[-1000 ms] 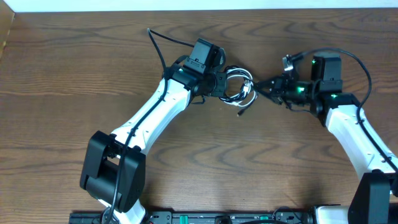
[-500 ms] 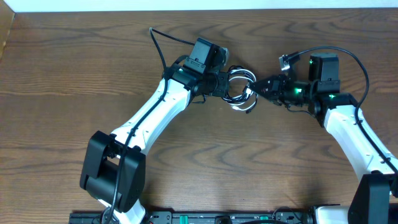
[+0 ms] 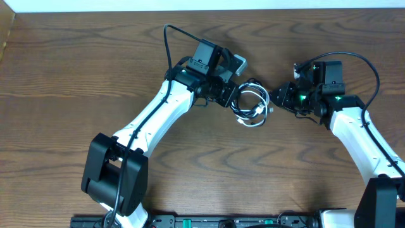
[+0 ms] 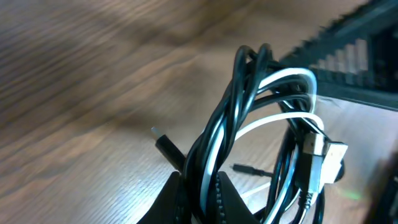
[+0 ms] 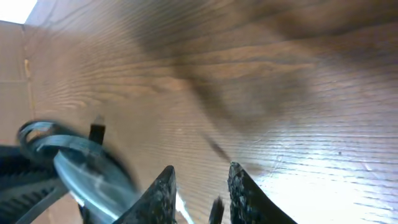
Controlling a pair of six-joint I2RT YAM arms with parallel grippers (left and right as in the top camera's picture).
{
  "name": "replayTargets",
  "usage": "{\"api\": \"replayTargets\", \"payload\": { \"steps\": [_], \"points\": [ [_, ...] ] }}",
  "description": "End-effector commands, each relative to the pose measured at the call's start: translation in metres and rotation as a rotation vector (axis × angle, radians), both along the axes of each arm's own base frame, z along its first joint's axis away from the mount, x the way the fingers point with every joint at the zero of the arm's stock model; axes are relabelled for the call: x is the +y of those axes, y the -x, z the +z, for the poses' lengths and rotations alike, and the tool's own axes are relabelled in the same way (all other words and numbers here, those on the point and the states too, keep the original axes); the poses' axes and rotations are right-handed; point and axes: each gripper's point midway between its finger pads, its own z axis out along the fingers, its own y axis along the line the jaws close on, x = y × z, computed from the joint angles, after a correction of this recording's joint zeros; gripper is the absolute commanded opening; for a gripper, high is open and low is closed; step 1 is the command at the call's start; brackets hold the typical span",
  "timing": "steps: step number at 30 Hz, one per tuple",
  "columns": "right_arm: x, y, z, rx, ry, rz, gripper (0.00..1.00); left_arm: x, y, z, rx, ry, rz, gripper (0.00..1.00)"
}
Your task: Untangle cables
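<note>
The cables [image 3: 251, 104] are one small coiled bundle at the table's middle, black and white loops wound together. My left gripper [image 3: 230, 95] is shut on the bundle's left side. In the left wrist view a black strand [image 4: 242, 93] and a white strand [image 4: 292, 78] rise from between its fingers [image 4: 198, 173], and a silver plug [image 4: 326, 152] hangs at the right. My right gripper [image 3: 282, 96] stands just right of the bundle, apart from it. Its jaws [image 5: 201, 167] are open with a white strand and a black cable tip showing between them, and the blurred bundle [image 5: 74, 155] to their left.
The brown wooden table [image 3: 76, 69] stretches wide on all sides of the bundle. A white strip [image 3: 190, 4] runs along the far edge. The left arm's base [image 3: 114, 174] stands front left, and the right arm's white link [image 3: 364, 139] crosses the front right.
My right gripper opened and drew back to the right. My left gripper swung the bundle a little right and toward the front.
</note>
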Motion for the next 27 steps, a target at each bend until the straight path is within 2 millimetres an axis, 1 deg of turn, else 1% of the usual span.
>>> {"api": "replayTargets", "payload": {
  "steps": [1, 3, 5, 8, 9, 11, 12, 14, 15, 17, 20, 23, 27],
  "points": [
    [-0.006, -0.010, 0.021, -0.071, 0.011, 0.002, 0.24, -0.008, 0.008, 0.004, 0.000, 0.049, -0.076, 0.08],
    [-0.004, -0.012, 0.034, -0.097, -0.011, 0.023, 0.25, -0.007, 0.004, 0.004, -0.001, 0.047, -0.052, 0.08],
    [0.000, -0.012, 0.051, -0.130, -0.027, 0.047, 0.26, 0.000, -0.008, 0.002, 0.008, 0.025, 0.049, 0.07],
    [0.002, -0.012, 0.075, -0.163, -0.033, 0.056, 0.26, 0.020, -0.033, -0.004, 0.020, -0.040, 0.289, 0.08],
    [0.003, -0.010, 0.083, -0.176, -0.036, 0.060, 0.26, 0.032, -0.043, -0.007, 0.025, -0.071, 0.407, 0.07],
    [0.007, -0.008, 0.091, -0.191, -0.042, 0.066, 0.26, 0.045, -0.052, -0.010, 0.045, -0.090, 0.563, 0.07],
    [0.010, -0.006, 0.092, -0.187, -0.049, 0.064, 0.26, 0.048, -0.054, -0.010, 0.058, -0.086, 0.614, 0.08],
    [0.018, -0.004, 0.092, -0.168, -0.066, 0.063, 0.26, 0.049, -0.055, -0.010, 0.097, -0.060, 0.679, 0.08],
    [0.022, -0.003, 0.089, -0.148, -0.069, 0.055, 0.26, 0.048, -0.055, -0.010, 0.120, -0.045, 0.712, 0.08],
    [0.027, -0.001, 0.081, -0.106, -0.063, 0.026, 0.25, 0.048, -0.055, -0.010, 0.166, -0.016, 0.775, 0.07],
    [0.038, 0.001, 0.063, -0.028, -0.042, -0.026, 0.25, 0.048, -0.055, -0.010, 0.215, 0.013, 0.842, 0.07],
    [0.049, 0.002, 0.048, 0.027, -0.026, -0.054, 0.25, 0.049, -0.053, -0.011, 0.243, 0.021, 0.873, 0.07],
    [0.061, -0.005, 0.038, 0.044, -0.040, -0.070, 0.24, 0.045, -0.049, -0.012, 0.273, 0.033, 0.865, 0.07]
  ]
}}
